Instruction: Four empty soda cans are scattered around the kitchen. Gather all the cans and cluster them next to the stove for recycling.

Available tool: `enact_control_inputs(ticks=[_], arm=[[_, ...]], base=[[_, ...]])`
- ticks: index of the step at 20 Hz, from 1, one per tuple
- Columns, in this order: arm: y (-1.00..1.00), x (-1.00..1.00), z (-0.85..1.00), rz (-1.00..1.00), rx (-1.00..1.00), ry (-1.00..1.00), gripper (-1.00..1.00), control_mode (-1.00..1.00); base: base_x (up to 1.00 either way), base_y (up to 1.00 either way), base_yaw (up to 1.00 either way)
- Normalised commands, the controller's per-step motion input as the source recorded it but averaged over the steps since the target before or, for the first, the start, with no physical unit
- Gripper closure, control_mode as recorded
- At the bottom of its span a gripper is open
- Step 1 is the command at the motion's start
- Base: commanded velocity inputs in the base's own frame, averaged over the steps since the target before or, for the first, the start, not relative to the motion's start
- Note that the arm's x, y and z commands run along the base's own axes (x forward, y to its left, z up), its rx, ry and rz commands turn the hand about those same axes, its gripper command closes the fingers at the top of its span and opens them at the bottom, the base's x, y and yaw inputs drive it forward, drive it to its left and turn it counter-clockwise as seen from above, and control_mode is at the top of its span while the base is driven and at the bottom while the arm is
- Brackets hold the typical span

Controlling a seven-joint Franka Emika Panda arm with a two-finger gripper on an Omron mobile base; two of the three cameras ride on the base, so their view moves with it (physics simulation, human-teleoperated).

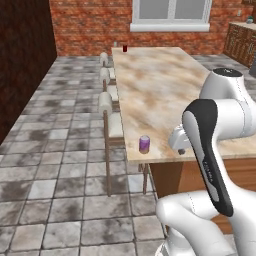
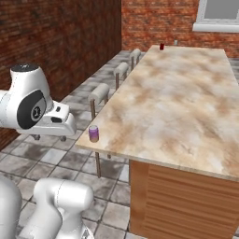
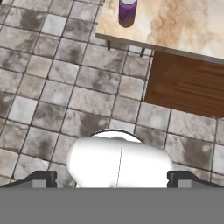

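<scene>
a purple soda can [image 1: 144, 144] with a silver top is seen standing upright on the near corner of the long beige marbled island counter [image 1: 165, 90], close to both the near edge and the left edge. the same can is picked up in the right base view [image 2: 94, 133], and in the hand view [image 3: 127, 10] it is cut off by the top of the frame, so its body and just part of its silver top are shown there.

a second can, a dark red one [image 1: 125, 48], is spotted way down at the far end of the counter, near the far left corner and well apart from the purple one. it's tiny in both base views [image 2: 162, 46], so not much more can be made out.

a row of stools [image 1: 111, 107] with pale cushions is lined up along the left side of the island, tucked against it. grey stone tile floor [image 1: 60, 150] is spread all around, and a red brick wall [image 1: 95, 25] with a white-framed window [image 1: 170, 15] is seen at the back.

the gripper [image 3: 112, 179] is held wide apart, with the two dark finger tips [image 3: 41, 179] sitting far out toward either side at the bottom of the hand view and nothing gripped between them. it is held off the counter, over the floor tiles, short of the purple can and not touching it. the wooden side panel of the island [image 3: 188, 85] is seen beyond it.
</scene>
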Motion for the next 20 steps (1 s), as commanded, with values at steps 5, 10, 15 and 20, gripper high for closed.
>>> enact_control_inputs(ticks=[5, 10, 15, 20], arm=[[0.00, 0.00, 0.00, 0.00, 0.00, 0.00, -1.00, 1.00], [0.00, 0.26, -0.19, -0.01, 0.00, 0.00, -1.00, -1.00], [0.01, 0.25, -0.21, -0.05, 0.00, -0.03, -1.00, -1.00], [0.03, 0.13, -0.23, -0.09, 0.00, -0.04, -1.00, -1.00]], base=[[0.40, -0.01, 0.00], [0.19, 0.01, 0.00], [0.00, 0.00, 0.00], [0.00, 0.00, 0.00]])
